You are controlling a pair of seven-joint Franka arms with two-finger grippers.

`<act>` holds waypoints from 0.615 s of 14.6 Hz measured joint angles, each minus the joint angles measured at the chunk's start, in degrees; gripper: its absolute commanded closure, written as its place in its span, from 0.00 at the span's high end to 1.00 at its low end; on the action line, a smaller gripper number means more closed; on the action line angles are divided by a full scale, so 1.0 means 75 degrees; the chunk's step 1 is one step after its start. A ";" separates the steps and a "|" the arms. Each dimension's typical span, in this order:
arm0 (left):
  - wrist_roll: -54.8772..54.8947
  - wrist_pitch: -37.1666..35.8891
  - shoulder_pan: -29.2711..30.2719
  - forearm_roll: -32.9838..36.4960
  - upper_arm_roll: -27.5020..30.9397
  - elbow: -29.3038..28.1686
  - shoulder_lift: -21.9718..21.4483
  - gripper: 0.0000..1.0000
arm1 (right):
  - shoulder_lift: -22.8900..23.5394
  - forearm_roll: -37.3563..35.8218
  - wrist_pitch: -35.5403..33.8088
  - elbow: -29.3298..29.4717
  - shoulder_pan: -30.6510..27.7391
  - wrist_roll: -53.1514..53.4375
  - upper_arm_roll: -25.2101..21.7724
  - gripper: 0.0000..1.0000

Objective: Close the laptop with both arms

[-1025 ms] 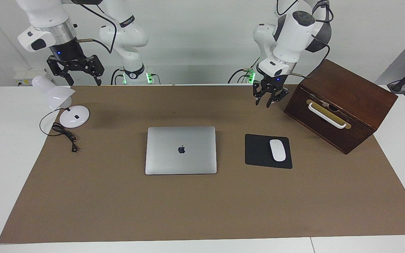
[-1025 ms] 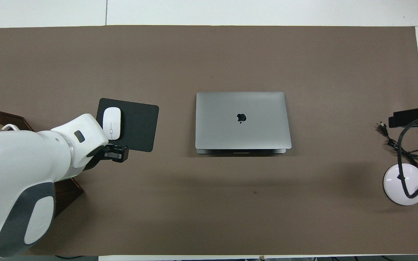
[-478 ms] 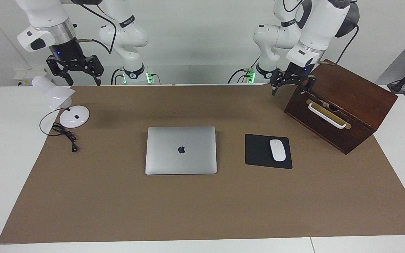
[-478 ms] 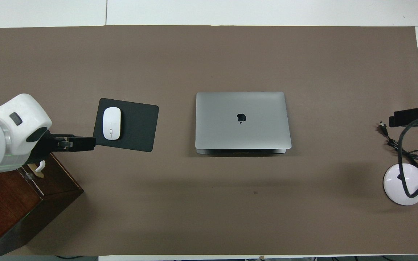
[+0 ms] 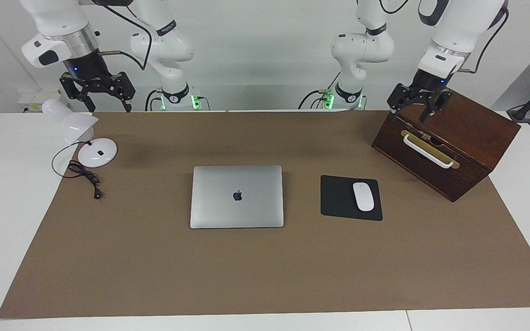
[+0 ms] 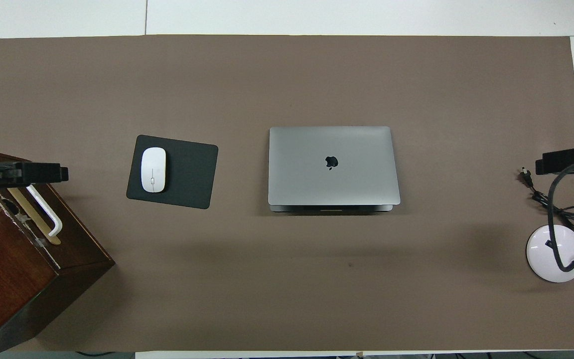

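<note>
The silver-grey laptop (image 5: 237, 196) lies flat with its lid down, apple logo up, in the middle of the brown mat; it also shows in the overhead view (image 6: 333, 166). My left gripper (image 5: 417, 109) hangs open and empty in the air over the wooden box, well away from the laptop; in the overhead view it (image 6: 43, 173) shows over the box's handle edge. My right gripper (image 5: 104, 99) hangs open and empty over the mat's corner by the lamp, and shows in the overhead view (image 6: 563, 160) too. Neither gripper touches the laptop.
A dark wooden box (image 5: 449, 142) with a white handle stands at the left arm's end. A black mousepad (image 5: 338, 197) with a white mouse (image 5: 363, 196) lies between box and laptop. A white desk lamp (image 5: 95, 151) with a black cable (image 5: 85, 177) stands at the right arm's end.
The left arm has swung up and away from over the mat beside the mousepad to over the wooden box. The right gripper has barely moved. The laptop has not moved.
</note>
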 measured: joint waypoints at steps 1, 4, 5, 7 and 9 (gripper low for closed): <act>0.0013 -0.0198 0.0072 0.0154 0.0007 0.0351 0.0160 1.00 | 0.0000 0.0000 0.0000 0.0000 -0.0002 0.0000 -0.0001 1.00; 0.0016 -0.0492 0.0180 0.0306 0.0008 0.1209 0.0601 1.00 | 0.0000 0.0000 0.0000 0.0000 -0.0003 0.0000 -0.0002 1.00; 0.0016 -0.0551 0.0235 0.0306 0.0008 0.1383 0.0713 1.00 | 0.0000 0.0000 0.0000 0.0000 -0.0003 0.0000 -0.0002 1.00; 0.0016 -0.0828 0.0327 0.0306 0.0010 0.1673 0.0884 1.00 | 0.0000 0.0000 0.0000 0.0000 -0.0001 0.0000 -0.0001 1.00; 0.0016 -0.1043 0.0436 0.0306 0.0015 0.1845 0.0978 1.00 | 0.0000 0.0000 0.0000 0.0000 0.0003 0.0000 0.0001 1.00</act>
